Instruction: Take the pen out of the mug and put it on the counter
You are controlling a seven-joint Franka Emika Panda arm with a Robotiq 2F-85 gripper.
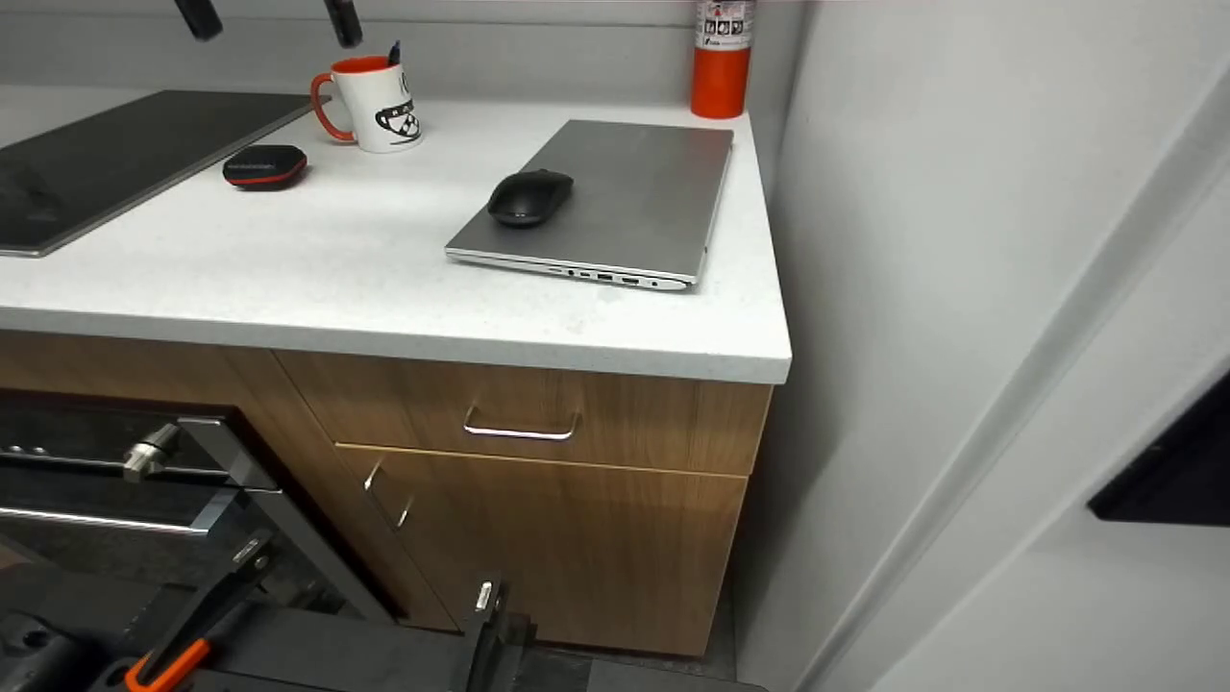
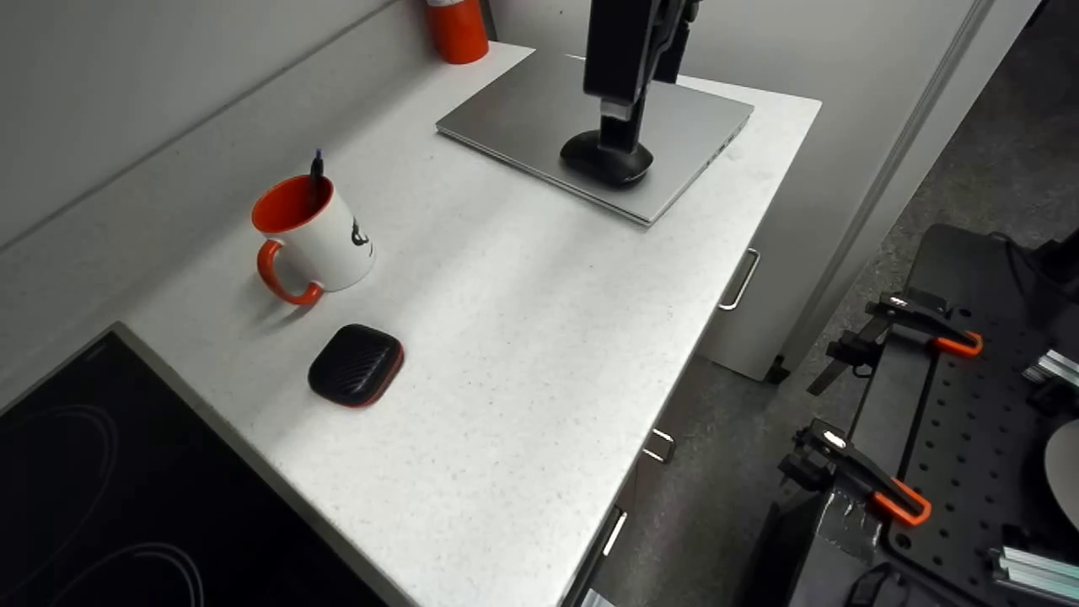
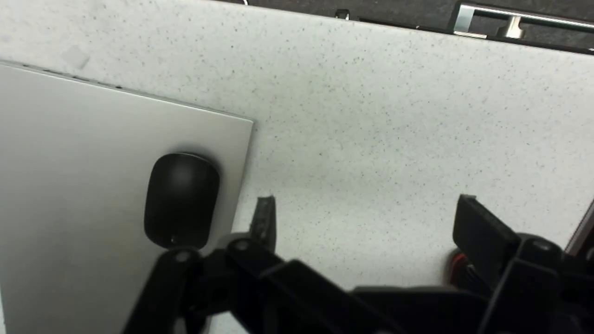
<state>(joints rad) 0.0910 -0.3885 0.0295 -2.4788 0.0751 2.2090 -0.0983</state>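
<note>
The white mug with red handle and red inside stands upright on the white counter; it also shows in an exterior view. The dark pen stands in the mug, leaning on the rim away from the handle, its top sticking out; it also shows in an exterior view. My gripper is open and empty above the counter. Its two fingertips show at the top of an exterior view, and it overlaps the mouse in an exterior view. Mug and pen are out of the wrist view.
A grey laptop carries a black mouse. A black-and-red case lies near the mug, partly hidden by a finger in the wrist view. A black cooktop and a red-and-white canister flank the area. A wall stands behind.
</note>
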